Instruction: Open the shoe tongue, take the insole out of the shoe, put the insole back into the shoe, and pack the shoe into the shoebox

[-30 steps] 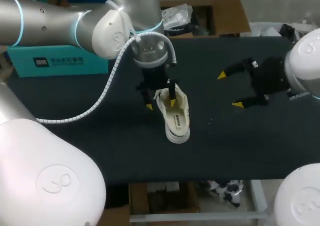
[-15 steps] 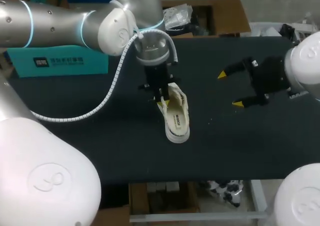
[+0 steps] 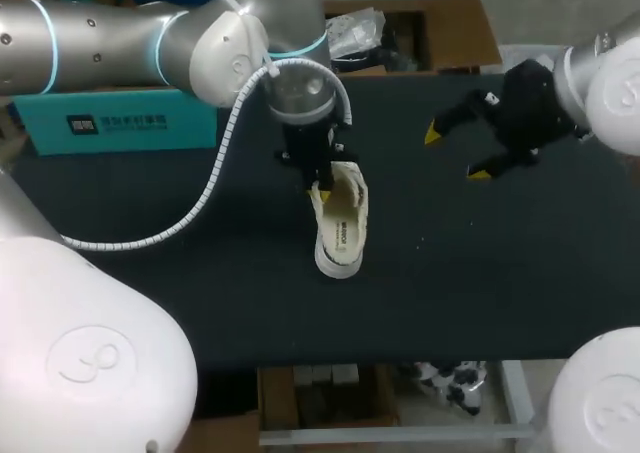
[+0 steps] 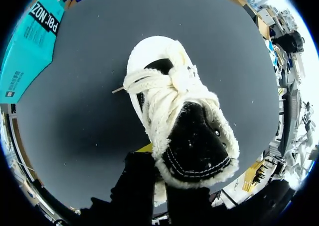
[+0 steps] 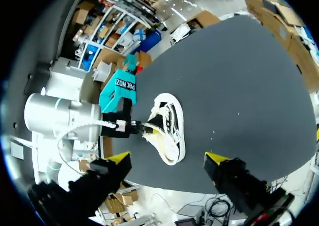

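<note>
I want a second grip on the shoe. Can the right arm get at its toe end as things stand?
Probably yes. The right gripper is open, with only bare table between it and the shoe. The left gripper holds the side rim of the opening, leaving the toe free.

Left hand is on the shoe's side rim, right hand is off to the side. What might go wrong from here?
1. The left hand pinches only the fleecy side rim of the shoe, so the shoe may slip or twist.
2. The laces are knotted across the shoe's opening, which may hinder spreading it.
3. The right hand hangs open, apart from the shoe, so nothing steadies its far end.
</note>
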Motion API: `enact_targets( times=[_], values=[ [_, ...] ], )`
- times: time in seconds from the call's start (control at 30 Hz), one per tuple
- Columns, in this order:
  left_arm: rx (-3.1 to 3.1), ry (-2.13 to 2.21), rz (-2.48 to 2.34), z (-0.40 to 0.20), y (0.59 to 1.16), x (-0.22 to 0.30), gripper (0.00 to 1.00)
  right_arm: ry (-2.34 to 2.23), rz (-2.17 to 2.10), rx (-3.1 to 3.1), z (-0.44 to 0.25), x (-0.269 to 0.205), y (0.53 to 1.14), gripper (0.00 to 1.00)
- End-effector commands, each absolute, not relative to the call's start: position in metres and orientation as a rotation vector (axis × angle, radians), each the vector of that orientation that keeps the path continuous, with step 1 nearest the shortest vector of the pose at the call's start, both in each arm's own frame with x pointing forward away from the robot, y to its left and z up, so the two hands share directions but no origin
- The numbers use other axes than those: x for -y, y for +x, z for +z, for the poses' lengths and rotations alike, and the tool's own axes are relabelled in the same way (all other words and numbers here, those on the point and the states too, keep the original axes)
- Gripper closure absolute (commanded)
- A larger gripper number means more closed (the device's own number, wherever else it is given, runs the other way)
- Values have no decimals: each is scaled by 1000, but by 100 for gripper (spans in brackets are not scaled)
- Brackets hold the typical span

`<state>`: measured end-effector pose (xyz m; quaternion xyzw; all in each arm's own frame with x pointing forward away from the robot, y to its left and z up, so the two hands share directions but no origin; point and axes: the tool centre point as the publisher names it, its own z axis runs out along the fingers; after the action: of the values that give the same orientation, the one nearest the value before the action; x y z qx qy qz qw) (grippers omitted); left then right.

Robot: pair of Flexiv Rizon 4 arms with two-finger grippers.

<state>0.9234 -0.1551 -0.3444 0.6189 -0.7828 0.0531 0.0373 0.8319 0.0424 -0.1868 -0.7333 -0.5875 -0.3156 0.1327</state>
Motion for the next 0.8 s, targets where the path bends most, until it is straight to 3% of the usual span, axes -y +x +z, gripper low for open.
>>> enact_targets(
  times=[0.03,0.53,0.8],
  values=[
    [2500,1780,178,-329,931,142,100,-1756,-586,2342,-168,-37,829,0],
    [2982,1358,305,-288,966,105,100,-1690,-530,2477,-167,-32,814,0],
    [3163,1007,295,-261,979,94,100,-1045,-605,2905,-162,-34,824,0]
  ],
)
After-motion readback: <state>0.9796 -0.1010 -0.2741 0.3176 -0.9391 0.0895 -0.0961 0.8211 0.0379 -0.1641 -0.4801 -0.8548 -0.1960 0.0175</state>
